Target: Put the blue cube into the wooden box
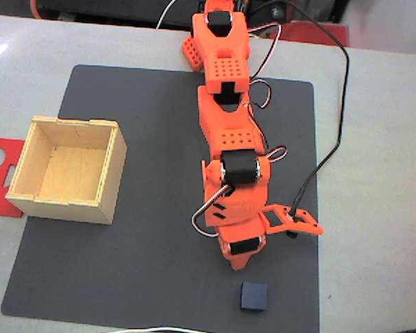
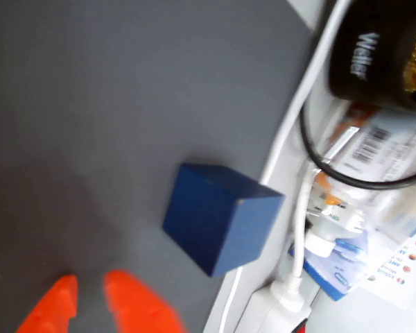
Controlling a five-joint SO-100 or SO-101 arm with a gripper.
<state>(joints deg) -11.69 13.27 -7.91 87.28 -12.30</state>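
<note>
In the fixed view the blue cube [image 1: 254, 296] sits on the dark grey mat [image 1: 145, 277] near its front edge, right of centre. My orange gripper [image 1: 239, 260] points down just behind and slightly left of it, apart from it. The wrist view has the blue cube [image 2: 218, 215] in mid-frame, one corner turned toward the camera. Two orange fingertips [image 2: 135, 309] poke in from the bottom left with a narrow gap of bare mat between them; the gripper [image 2: 90, 309] holds nothing. The wooden box [image 1: 66, 170] stands open-topped and empty at the mat's left edge.
A flat red cut-out piece [image 1: 0, 173] lies left of the box. A black cable [image 1: 336, 132] runs down the right side. Past the mat's edge, the wrist view takes in white cables [image 2: 298, 125], a black Weller holder [image 2: 381, 52] and labelled packets [image 2: 388, 146].
</note>
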